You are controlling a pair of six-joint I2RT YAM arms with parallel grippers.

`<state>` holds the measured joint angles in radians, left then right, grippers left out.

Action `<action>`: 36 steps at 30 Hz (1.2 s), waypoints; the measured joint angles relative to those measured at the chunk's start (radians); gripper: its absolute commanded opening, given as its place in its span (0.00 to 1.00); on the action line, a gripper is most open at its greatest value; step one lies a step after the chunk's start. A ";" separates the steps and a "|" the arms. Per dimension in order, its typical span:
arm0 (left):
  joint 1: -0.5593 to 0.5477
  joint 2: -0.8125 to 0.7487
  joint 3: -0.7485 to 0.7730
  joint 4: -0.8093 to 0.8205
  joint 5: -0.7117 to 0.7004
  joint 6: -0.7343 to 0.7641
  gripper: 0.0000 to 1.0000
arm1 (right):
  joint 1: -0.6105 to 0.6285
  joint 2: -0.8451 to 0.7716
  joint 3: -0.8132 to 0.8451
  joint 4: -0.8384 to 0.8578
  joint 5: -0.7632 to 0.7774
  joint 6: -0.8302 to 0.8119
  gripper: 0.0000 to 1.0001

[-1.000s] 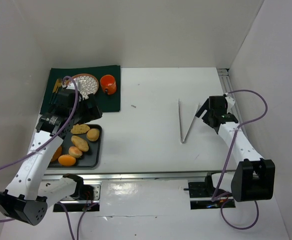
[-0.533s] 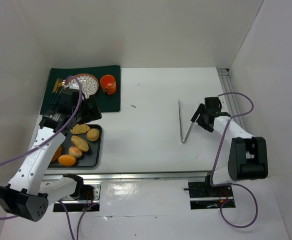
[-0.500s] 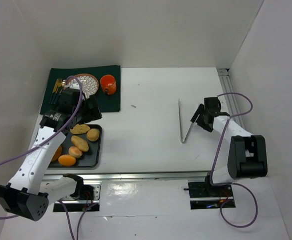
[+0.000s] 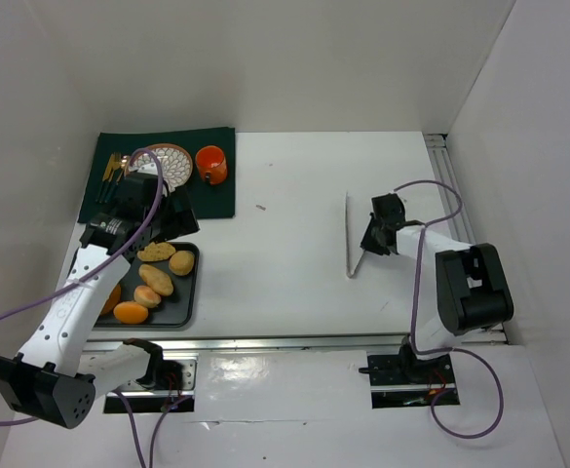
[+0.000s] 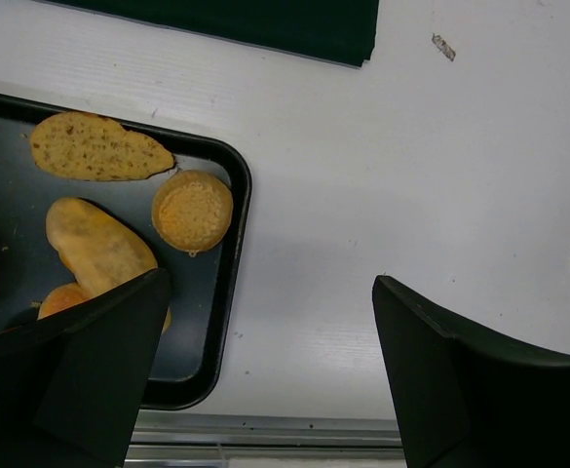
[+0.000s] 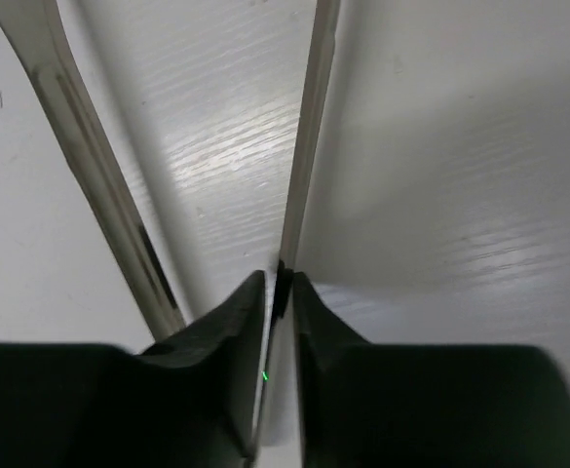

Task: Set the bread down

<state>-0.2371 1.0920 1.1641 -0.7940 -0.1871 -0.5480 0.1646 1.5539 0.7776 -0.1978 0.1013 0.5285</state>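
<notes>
A: Left wrist shows what?
B: Golden-tan bread rolls lie in the black rectangular tray; the oval one's long axis runs diagonally. Left gripper gapes wide, empty.
A: Right gripper?
B: Pinched on one arm of silver metal tongs, seemingly.

Bread: six pieces, lower left of frame. One flat slice, one round, rest oval; one half hidden behind left arm.
Tray: one, black.
Mug: one, orange, upper left.
Plate: one, patterned.
Mat: one, dark green.
Tongs: one pair, metal, right of centre.
Cutlery, far upper left: too small to count.
Speck near centre of frame: one.
Arms: two, counting right arm.
</notes>
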 measured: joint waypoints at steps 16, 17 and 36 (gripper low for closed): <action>0.000 0.000 -0.008 -0.002 -0.026 0.000 0.98 | 0.501 0.046 0.211 -0.089 0.047 0.259 0.10; 0.000 0.000 -0.008 -0.002 -0.026 0.000 0.98 | 0.533 0.085 0.252 -0.099 0.058 0.294 0.12; -0.014 0.006 -0.008 -0.017 -0.008 -0.008 0.99 | 0.708 0.249 0.475 -0.209 0.177 0.463 0.99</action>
<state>-0.2516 1.0981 1.1557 -0.8108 -0.1955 -0.5560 0.8726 1.8034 1.2526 -0.4072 0.2779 0.9920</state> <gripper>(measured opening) 0.990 0.988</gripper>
